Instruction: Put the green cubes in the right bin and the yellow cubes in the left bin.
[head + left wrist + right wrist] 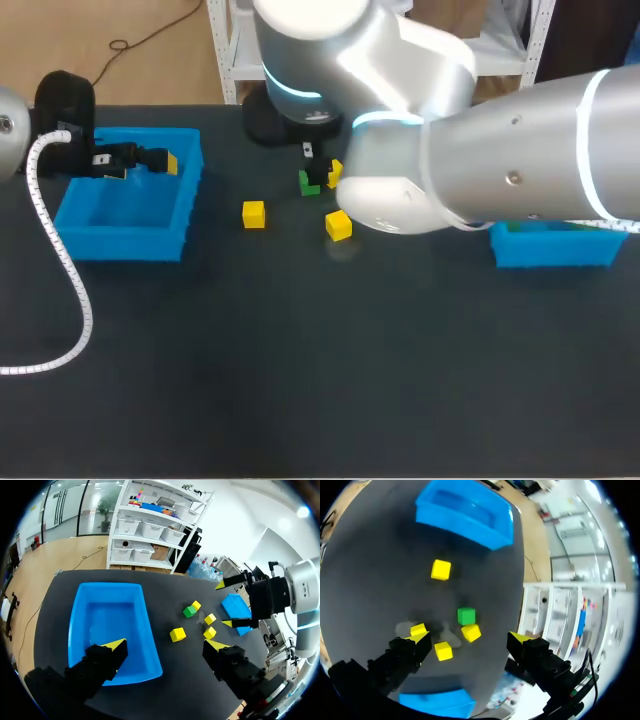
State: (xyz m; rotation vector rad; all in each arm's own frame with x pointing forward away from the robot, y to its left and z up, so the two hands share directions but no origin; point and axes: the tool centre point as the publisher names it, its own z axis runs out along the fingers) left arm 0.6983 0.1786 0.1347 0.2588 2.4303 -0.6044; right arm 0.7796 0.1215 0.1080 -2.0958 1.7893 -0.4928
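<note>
Right jaws spread wide, gripping nothing, hanging over the small green cube [466, 615], four small yellow cubes [440, 570] scattered around it on the black bench [370, 580]; left jaws spread too, above the left blue plastic bin [150, 645]; right blue plastic bin [555, 250] sits partly behind the right arm

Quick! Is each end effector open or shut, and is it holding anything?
Left end effector: open, holding nothing.
Right end effector: open, holding nothing.
</note>
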